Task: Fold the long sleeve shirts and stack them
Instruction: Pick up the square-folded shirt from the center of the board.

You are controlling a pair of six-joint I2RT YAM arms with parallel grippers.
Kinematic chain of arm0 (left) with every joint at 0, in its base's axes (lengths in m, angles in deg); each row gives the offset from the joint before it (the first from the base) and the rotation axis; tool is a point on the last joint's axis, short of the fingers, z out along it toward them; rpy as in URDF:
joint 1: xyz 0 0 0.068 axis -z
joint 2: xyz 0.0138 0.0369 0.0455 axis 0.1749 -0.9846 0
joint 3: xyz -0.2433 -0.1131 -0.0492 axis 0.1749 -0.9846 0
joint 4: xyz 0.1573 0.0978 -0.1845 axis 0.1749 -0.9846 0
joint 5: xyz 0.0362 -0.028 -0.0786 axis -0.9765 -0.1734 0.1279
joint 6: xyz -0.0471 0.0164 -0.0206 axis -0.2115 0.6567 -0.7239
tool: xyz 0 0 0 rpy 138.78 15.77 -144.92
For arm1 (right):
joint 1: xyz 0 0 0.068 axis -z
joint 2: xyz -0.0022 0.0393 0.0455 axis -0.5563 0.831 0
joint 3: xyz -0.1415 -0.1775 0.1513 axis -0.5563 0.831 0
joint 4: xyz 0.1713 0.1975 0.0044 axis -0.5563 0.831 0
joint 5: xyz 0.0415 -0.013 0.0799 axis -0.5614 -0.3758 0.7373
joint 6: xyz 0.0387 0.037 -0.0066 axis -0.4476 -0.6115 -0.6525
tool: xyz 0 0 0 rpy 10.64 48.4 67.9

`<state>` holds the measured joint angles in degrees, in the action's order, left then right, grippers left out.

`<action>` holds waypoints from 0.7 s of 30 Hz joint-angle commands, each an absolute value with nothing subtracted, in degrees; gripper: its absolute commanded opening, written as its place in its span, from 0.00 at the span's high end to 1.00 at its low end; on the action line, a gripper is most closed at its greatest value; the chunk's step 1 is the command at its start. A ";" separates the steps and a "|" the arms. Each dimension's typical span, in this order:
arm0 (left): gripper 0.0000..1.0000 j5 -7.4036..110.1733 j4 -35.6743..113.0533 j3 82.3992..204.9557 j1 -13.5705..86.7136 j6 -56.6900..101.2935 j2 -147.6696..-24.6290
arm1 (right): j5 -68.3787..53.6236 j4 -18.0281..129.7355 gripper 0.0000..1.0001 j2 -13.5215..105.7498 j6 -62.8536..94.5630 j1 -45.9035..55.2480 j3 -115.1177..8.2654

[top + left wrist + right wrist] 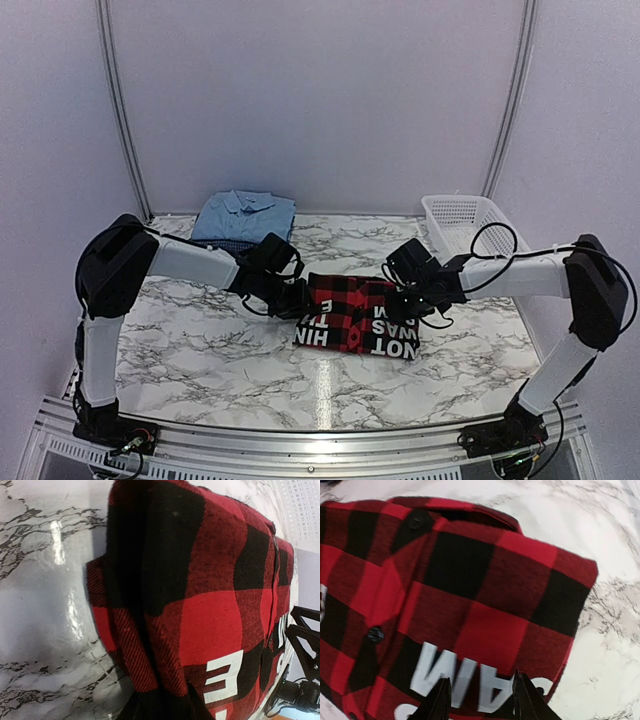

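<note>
Underneath everything, the table (200, 350) is a glossy slab of white marble pattern with grey veins, and it throws back bright glare in the left wrist view. Two arms reach inward over it: the left arm (185, 262) and the right arm (520, 272), both made of pale tubes with bulky black joints.

Between them, at the table's middle, lies the plaid shirt (355, 315). It is folded into a thick rectangular pad of soft, slightly fuzzy red-and-black buffalo check. Its layered edges bulge at the left side in the left wrist view.

At the far edge, left of centre, the light blue shirt (245, 215) sits folded flat with its collar up, on top of the dark blue checked shirt (222, 243), of which only a strip shows. The white mesh basket (440, 215) stands at the far right, well apart from the plaid.

The left gripper (292, 297) meets the plaid's left edge; I cannot tell how far its fingers are closed or whether they are moving. The right gripper (482, 697) is over the right end, with its dark fingers (440, 700) apart and cloth showing between them.

White block letters (435, 672) run across the cloth, and small black round buttons (375, 634) sit along the placket.
</note>
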<state>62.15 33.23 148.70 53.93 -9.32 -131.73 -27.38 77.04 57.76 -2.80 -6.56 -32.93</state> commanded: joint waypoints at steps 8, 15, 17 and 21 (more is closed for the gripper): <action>0.99 54.97 25.28 148.25 56.29 -12.52 -133.73 | -28.02 72.36 0.61 56.36 -4.04 -3.61 -24.05; 1.00 50.56 25.42 145.58 55.99 -13.01 -127.45 | -24.81 71.45 0.61 56.29 -4.31 -4.58 -24.51; 1.00 50.64 25.35 144.23 55.45 -12.29 -125.63 | -23.93 71.79 0.61 56.55 -4.32 -5.82 -26.08; 1.00 51.16 24.21 139.11 53.10 -10.18 -120.38 | -21.69 71.77 0.60 57.54 -4.78 -8.78 -29.19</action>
<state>53.10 29.78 143.43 55.61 -12.27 -125.96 -24.69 72.45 56.56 -3.88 -5.95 -24.90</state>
